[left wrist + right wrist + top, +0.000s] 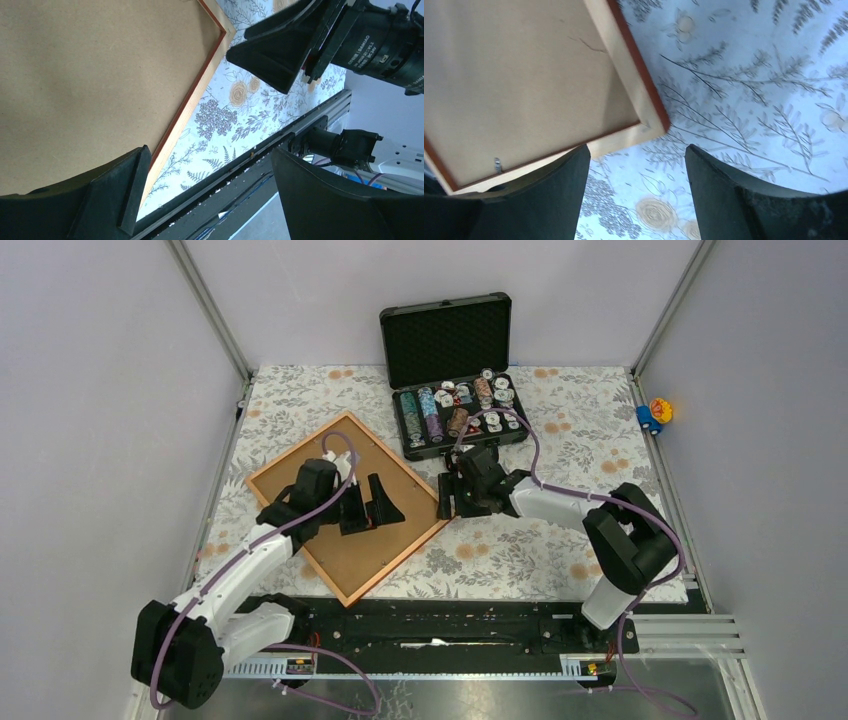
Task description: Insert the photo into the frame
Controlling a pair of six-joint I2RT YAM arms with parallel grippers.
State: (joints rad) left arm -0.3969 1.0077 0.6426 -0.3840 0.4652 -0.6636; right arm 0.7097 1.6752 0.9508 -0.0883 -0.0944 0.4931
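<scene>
Your frame lies flat and diagonal on the floral cloth, left of centre, with a brown board filling its opening. Your left gripper hangs over the board near the frame's right corner, fingers spread wide, nothing between them. Your right gripper sits just off that same corner, over the cloth, fingers likewise spread and holding nothing; whether its one finger touches the frame's edge cannot be told. A black case of chips stands open behind, apart from the frame.
</scene>
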